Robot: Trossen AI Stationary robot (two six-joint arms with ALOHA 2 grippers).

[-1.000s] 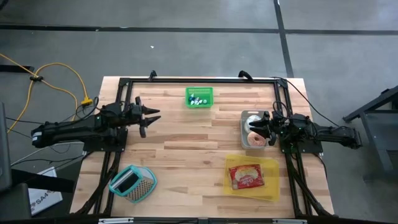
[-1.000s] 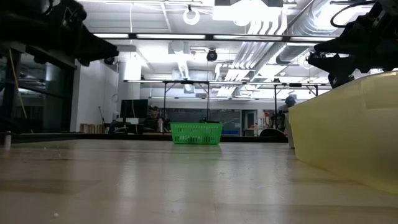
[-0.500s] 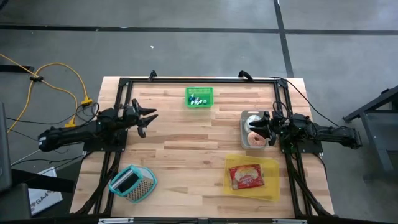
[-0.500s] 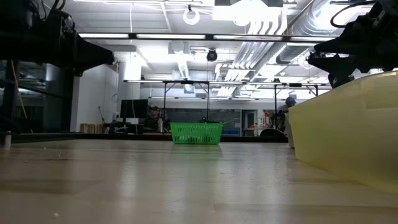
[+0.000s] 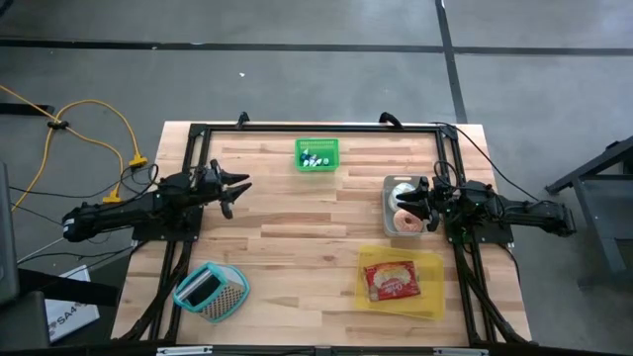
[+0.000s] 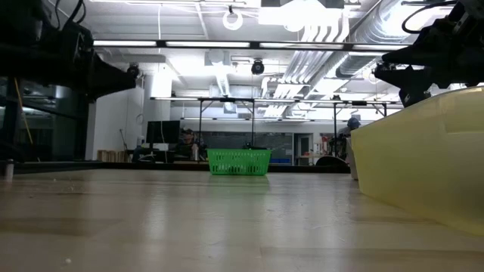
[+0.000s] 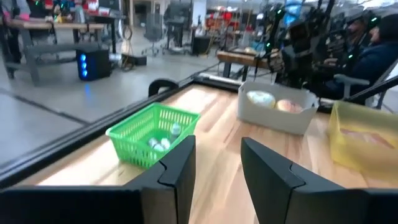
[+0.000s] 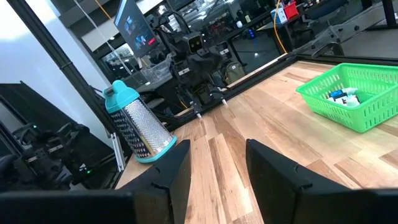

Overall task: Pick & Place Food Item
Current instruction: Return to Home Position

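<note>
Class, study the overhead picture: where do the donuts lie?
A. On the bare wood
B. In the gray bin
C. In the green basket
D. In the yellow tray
B: the donuts sit inside the walls of the gray bin on the table's right side.

The middle of the wooden table lies bare, wide enough to pass through. Obstacles ring it: the green basket at the far edge, the gray bin and yellow tray on the right, and the teal grater near-left.
</note>
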